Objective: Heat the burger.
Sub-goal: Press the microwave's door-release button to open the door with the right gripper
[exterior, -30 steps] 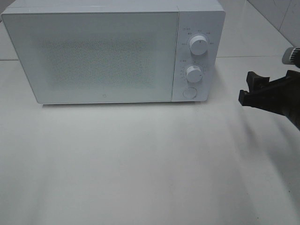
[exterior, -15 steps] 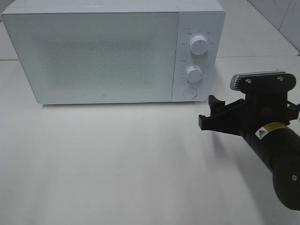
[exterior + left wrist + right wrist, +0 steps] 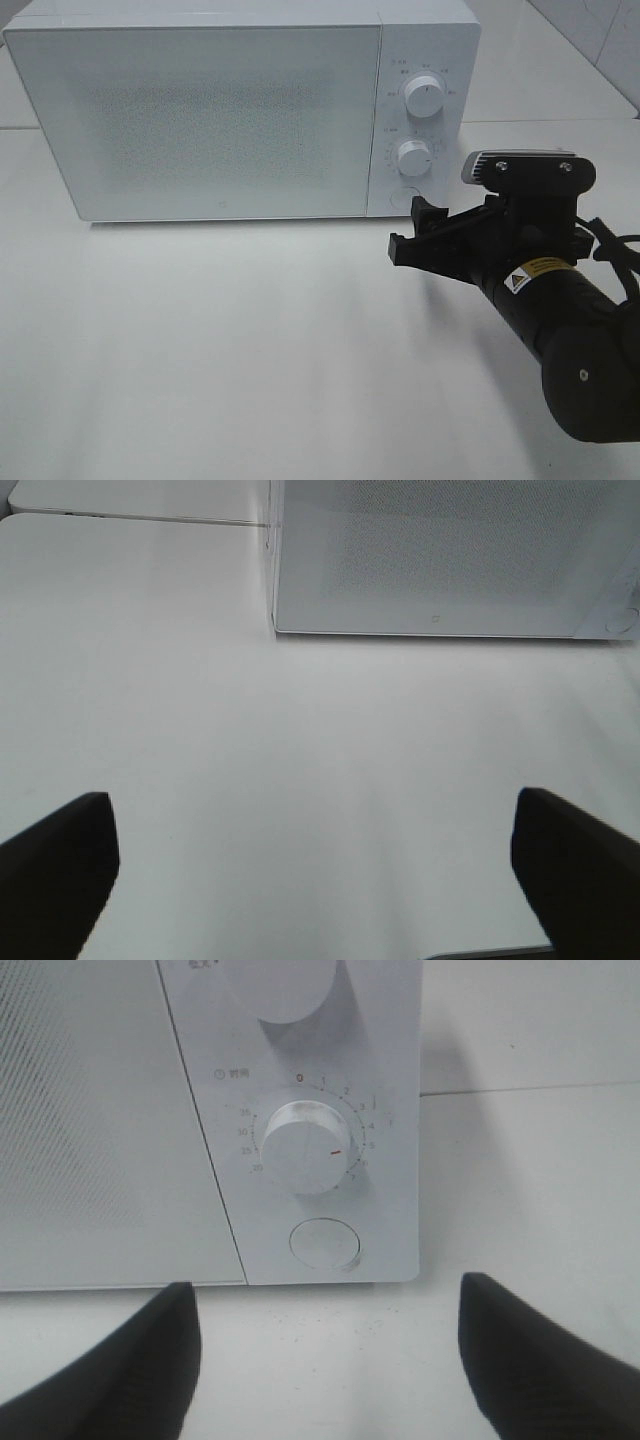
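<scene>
- Left wrist view: black left gripper (image 3: pixel 320 880) hangs spread wide, empty, above the white table (image 3: pixel 300 760).
- White box-shaped microwave oven (image 3: pixel 200 120) stands door shut; the burger's place cannot be told.
- Black right gripper (image 3: pixel 410 228), jaws apart and empty, sits close before the oven's round white button (image 3: pixel 325 1243).

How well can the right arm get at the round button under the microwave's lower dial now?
Probably yes. The right arm points its open jaws at the round button from close by; only bare table lies between, so nothing seems to block it.
</scene>
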Robot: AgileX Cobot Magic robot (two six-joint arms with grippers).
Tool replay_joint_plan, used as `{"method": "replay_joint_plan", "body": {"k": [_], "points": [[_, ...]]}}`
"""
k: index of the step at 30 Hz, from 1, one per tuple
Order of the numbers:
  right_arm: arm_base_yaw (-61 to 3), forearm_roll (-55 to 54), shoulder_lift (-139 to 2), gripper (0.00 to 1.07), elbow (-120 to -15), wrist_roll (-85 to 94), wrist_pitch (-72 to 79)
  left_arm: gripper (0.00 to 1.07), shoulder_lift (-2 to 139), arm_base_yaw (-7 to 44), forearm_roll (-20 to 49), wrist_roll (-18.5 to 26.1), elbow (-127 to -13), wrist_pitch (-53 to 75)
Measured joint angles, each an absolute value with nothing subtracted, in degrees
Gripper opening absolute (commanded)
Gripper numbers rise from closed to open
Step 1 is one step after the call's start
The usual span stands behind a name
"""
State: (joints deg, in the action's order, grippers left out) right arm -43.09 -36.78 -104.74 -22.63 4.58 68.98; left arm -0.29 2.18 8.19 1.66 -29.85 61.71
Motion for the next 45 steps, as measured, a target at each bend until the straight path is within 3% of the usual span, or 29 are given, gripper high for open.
{"method": "replay_joint_plan", "body": {"k": [5,6,9,11,13,22,45], "points": [[-43.1,-36.8,-104.7,0.52,-22.6,-10.7,69.0,1.0,-0.3,2.2,8.2,1.7,-29.9,61.7],[-43.1,-36.8,-104.7,0.45,-22.6,-18.0,69.0,1.0,-0.3,2.2,8.2,1.7,-29.9,61.7],[-43.1,-36.8,-104.7,0.41,-22.6,-24.8,69.0,1.0,-0.3,2.2,8.2,1.7,-29.9,61.7],[-43.1,-36.8,-104.7,0.27,-22.6,-35.6,69.0,1.0,-0.3,2.2,8.2,1.7,-29.9,61.7],[-43.1,-36.8,-104.7,0.21,-22.6,-43.1,69.0,1.0,-0.3,2.2,8.2,1.7,-29.9,61.7],[-43.1,-36.8,-104.7,0.01,-22.6,-66.5,69.0,1.0,-0.3,2.2,8.2,1.7,-29.9,61.7],[-43.0,-39.3,-108.6,0.0,-24.9,-73.2,65.4,1.0,-0.3,2.2,8.2,1.7,-29.9,61.7]]}}
